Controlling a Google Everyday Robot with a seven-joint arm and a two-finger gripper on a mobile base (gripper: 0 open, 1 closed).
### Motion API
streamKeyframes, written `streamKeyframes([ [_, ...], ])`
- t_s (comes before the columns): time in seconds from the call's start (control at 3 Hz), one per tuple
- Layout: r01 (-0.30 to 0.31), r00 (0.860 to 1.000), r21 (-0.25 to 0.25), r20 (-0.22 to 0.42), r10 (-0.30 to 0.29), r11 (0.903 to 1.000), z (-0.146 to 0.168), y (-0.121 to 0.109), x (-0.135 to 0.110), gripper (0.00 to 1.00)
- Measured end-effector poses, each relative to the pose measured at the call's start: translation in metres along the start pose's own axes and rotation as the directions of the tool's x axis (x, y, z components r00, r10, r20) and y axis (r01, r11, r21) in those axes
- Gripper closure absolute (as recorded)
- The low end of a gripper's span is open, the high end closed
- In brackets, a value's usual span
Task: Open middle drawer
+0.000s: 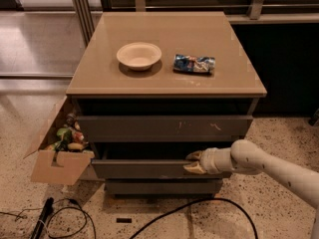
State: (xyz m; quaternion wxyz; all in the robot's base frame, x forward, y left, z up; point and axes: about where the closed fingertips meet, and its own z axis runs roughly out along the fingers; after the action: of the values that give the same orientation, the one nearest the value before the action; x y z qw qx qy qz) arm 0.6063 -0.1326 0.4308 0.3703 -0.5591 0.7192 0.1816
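- At the right part of the middle drawer [144, 169], the pincer [193, 162] is placed, carried by a pale arm [271, 166] reaching in from the right.
- The upper edge of the drawer front is grasped by it: one fingertip is seen over the edge, the other against the front.
- The middle drawer is pulled out slightly, between the top drawer [159, 128] and the bottom drawer [159, 186].
- On the tabletop [99, 78], a bowl [139, 55] and a can on its side are laid near each other.

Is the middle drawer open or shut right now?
Partly open: the middle drawer juts forward of the bottom front, dark gap above; the gripper sits at its top edge.
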Motion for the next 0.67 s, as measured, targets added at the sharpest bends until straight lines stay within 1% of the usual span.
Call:
streamKeyframes([
  [0.33,-0.001,1.000,0.015,0.009,0.001,0.9999,-0.0102,-0.0024,-0.0091,1.00],
  [0.67,-0.001,1.000,0.023,0.012,0.001,0.9997,-0.0115,-0.0025,-0.0101,1.00],
])
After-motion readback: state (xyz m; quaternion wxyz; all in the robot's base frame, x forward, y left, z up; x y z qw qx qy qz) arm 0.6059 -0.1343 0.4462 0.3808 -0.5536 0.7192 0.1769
